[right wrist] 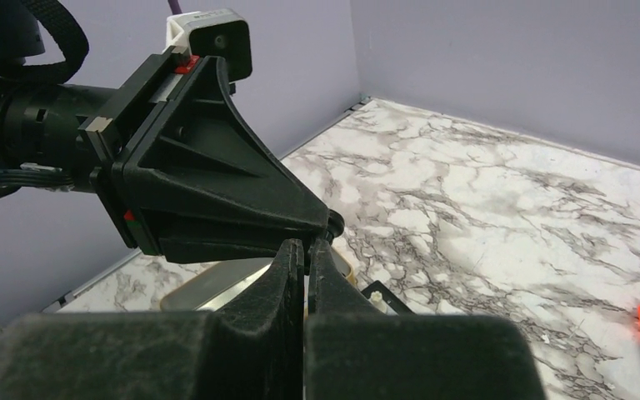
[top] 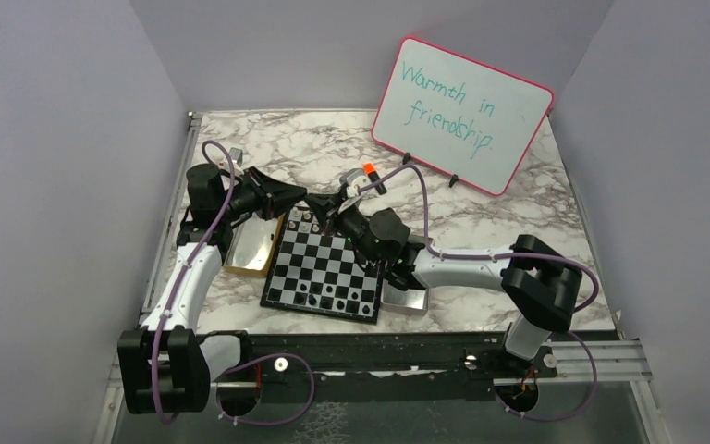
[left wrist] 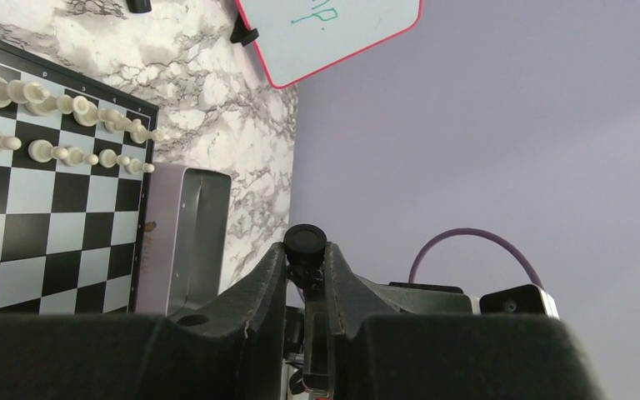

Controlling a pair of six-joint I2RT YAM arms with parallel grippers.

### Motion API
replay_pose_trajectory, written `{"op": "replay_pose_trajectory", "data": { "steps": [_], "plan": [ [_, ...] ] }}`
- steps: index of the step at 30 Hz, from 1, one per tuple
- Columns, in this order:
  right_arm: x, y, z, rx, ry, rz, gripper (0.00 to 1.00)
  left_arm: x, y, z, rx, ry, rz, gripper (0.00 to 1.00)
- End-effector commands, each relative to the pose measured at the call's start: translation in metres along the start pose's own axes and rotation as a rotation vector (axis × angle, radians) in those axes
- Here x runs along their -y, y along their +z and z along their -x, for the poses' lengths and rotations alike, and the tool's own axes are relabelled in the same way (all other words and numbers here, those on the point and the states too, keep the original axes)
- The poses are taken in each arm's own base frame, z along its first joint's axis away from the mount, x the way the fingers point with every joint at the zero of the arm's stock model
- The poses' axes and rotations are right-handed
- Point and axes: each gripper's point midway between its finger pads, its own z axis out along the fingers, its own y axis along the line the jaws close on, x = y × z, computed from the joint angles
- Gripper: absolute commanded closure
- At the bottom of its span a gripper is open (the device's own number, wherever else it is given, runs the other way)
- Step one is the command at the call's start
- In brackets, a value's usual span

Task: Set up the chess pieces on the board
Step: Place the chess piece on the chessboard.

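Left wrist view: pinching a black piece (left wrist: 305, 240) in the tips of the left gripper (left wrist: 306, 260), raised near the far edge of the board (left wrist: 50, 217). Right gripper (right wrist: 307, 250) pressed together, nose to nose with the left, nothing visible between. Done: two rows of white pieces (left wrist: 67, 112) standing. Left, by judgement: little of the black side. Underneath, marbled table (top: 314, 148); around, plain lilac-grey walls (top: 55, 139).

A grey-veined white marbled surface (top: 277, 148) is enclosed on three sides by plain lavender walls (top: 55, 139), and a pink-framed whiteboard (top: 462, 113) is propped well beyond the right pincer (right wrist: 307, 248).
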Motion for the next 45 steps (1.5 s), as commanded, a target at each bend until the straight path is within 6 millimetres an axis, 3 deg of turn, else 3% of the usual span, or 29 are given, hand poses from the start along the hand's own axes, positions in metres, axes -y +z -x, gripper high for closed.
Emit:
{"op": "replay_pose_trajectory", "data": {
  "steps": [1, 9, 14, 18, 24, 30, 37, 45],
  "plan": [
    [-0.012, 0.011, 0.006, 0.025, 0.010, 0.035, 0.99, 0.015, -0.004, -0.011, -0.038, 0.023, -0.058, 0.87],
    [-0.012, 0.009, 0.009, 0.009, 0.022, 0.030, 0.99, 0.016, -0.002, -0.006, -0.010, 0.036, -0.054, 0.76],
    [-0.010, 0.001, 0.015, -0.026, 0.012, 0.024, 1.00, 0.014, -0.001, 0.003, 0.032, 0.098, -0.009, 0.45],
    [-0.016, -0.008, 0.012, -0.136, 0.004, 0.056, 1.00, 0.001, 0.001, 0.020, 0.090, 0.197, 0.094, 0.38],
    [-0.023, -0.028, 0.007, -0.323, -0.001, 0.097, 0.99, -0.041, -0.002, 0.072, 0.238, 0.394, 0.371, 0.35],
    [-0.036, -0.047, -0.020, -0.590, -0.014, 0.138, 0.99, -0.086, -0.010, 0.125, 0.320, 0.471, 0.586, 0.34],
    [-0.063, -0.055, -0.063, -0.879, -0.018, 0.178, 0.99, -0.107, -0.041, 0.194, 0.491, 0.462, 0.686, 0.33],
    [-0.091, -0.061, -0.110, -1.103, -0.007, 0.225, 0.99, -0.107, -0.071, 0.238, 0.623, 0.436, 0.693, 0.34]
  ]
}}
